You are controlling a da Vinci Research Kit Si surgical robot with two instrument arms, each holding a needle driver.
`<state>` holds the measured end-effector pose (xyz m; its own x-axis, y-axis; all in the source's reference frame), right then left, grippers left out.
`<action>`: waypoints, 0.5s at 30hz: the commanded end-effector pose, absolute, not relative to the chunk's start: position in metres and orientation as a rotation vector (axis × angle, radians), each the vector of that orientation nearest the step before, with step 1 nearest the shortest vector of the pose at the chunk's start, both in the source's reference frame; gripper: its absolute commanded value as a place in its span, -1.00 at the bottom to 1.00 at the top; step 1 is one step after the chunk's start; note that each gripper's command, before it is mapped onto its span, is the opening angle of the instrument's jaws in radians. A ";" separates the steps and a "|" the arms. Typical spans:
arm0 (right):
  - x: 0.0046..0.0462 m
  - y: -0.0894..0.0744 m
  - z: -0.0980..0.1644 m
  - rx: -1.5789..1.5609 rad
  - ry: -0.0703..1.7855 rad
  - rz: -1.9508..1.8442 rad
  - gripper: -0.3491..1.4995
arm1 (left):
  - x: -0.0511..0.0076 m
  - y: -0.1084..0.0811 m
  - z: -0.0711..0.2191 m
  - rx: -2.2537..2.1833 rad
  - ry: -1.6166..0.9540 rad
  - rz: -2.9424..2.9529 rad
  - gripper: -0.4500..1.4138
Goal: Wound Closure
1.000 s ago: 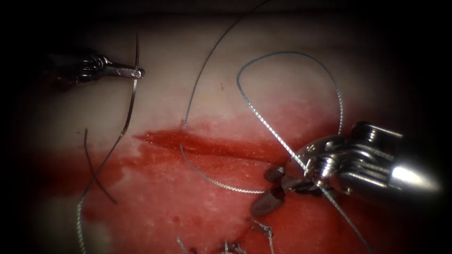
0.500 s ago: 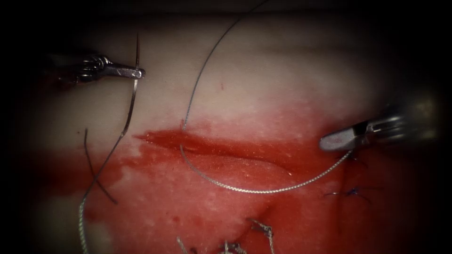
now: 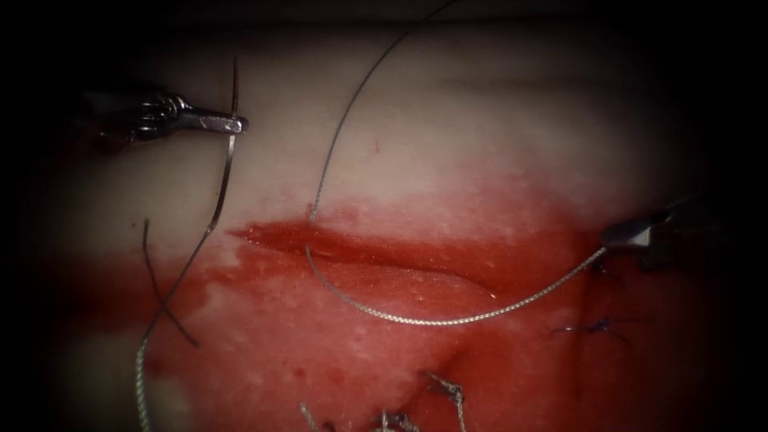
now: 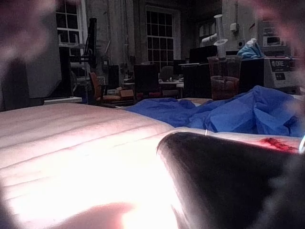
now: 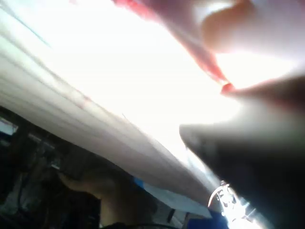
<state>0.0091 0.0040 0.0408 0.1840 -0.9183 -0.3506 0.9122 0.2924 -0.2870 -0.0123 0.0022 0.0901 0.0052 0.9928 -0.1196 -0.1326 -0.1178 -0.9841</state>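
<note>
On the tissue [image 3: 480, 120] the cut [image 3: 376, 250] lies across the middle in red fluid. My left tool [image 3: 234, 124] hovers up on the cut's left side, shut on the curved needle [image 3: 226, 172] about a third of the way from its upper end; the needle is clear of the tissue. My right tool [image 3: 632, 236] is at the cut's right end, shut on the thread [image 3: 432, 322]. From those jaws the thread sags in an arc, enters the cut near its left end, comes out above it and runs up and away.
A loose dark strand [image 3: 160, 292] crosses the needle's trailing thread at lower left. Cut thread ends [image 3: 448, 390] lie along the lower edge. A dark blue stitch [image 3: 596, 326] sits below the right tool. A blue drape [image 4: 248, 112] lies beyond the tissue.
The right tool, open low at the centre with thread looped over it, shut on the thread and drew it right; the loop is gone. The left tool and needle stayed still.
</note>
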 end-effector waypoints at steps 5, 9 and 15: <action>0.0065 0.007 0.038 -0.078 0.407 -1.474 0.20 | -0.0125 0.004 0.089 -1.213 -1.035 1.346 -1.00; 0.0065 0.008 0.037 -0.103 0.407 -1.517 0.18 | -0.0125 0.004 0.089 -1.213 -1.035 1.346 -1.00; 0.0088 0.007 0.035 -0.214 0.526 -1.486 0.16 | -0.0124 0.004 0.089 -1.213 -1.035 1.346 -1.00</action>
<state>0.0078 0.0058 0.0358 -0.0135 -0.9783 -0.2069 0.8904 0.0824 -0.4477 -0.0124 0.0021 0.0901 0.0070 0.9928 -0.1198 -0.1335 -0.1178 -0.9840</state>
